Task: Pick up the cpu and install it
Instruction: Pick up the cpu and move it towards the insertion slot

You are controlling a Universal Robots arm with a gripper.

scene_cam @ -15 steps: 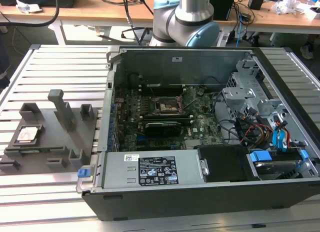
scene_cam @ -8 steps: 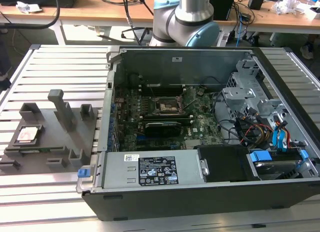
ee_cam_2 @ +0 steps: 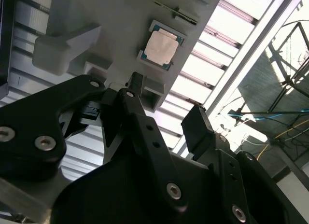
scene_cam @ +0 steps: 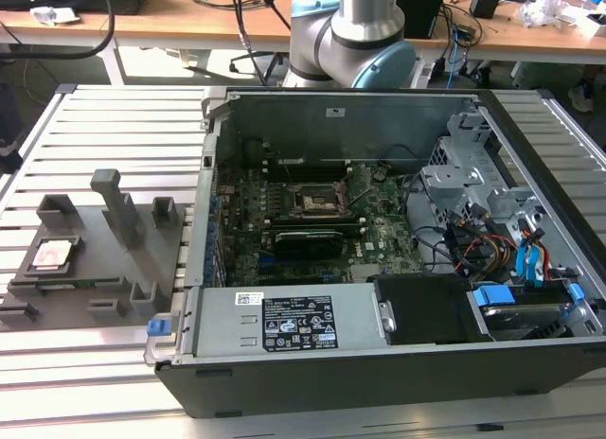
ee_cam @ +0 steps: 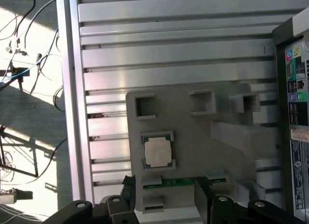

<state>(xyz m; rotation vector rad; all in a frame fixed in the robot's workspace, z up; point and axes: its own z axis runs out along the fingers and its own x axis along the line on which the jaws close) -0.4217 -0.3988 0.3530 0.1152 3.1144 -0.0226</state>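
The cpu [scene_cam: 52, 256] is a small silvery square chip lying flat in a recess of the grey tray [scene_cam: 95, 278], at the exterior view's left. In both wrist views I look down on the cpu [ee_cam_2: 160, 46] [ee_cam: 157, 152] from well above. My gripper [ee_cam_2: 166, 108] [ee_cam: 165, 185] hangs over the tray, open, with nothing between its black fingers [ee_cam_2: 134, 89]. It is apart from the chip. The black socket frame [scene_cam: 312, 201] sits on the motherboard inside the open computer case [scene_cam: 379, 363].
The grey tray carries upright posts [scene_cam: 118, 202] and blocks [ee_cam: 145, 105], with a green strip [ee_cam: 174, 182] in a slot near the chip. The case holds a drive cage and loose cables [scene_cam: 492, 240]. Everything rests on a slatted metal table [ee_cam: 169, 40]. The arm's base [scene_cam: 355, 37] stands behind the case.
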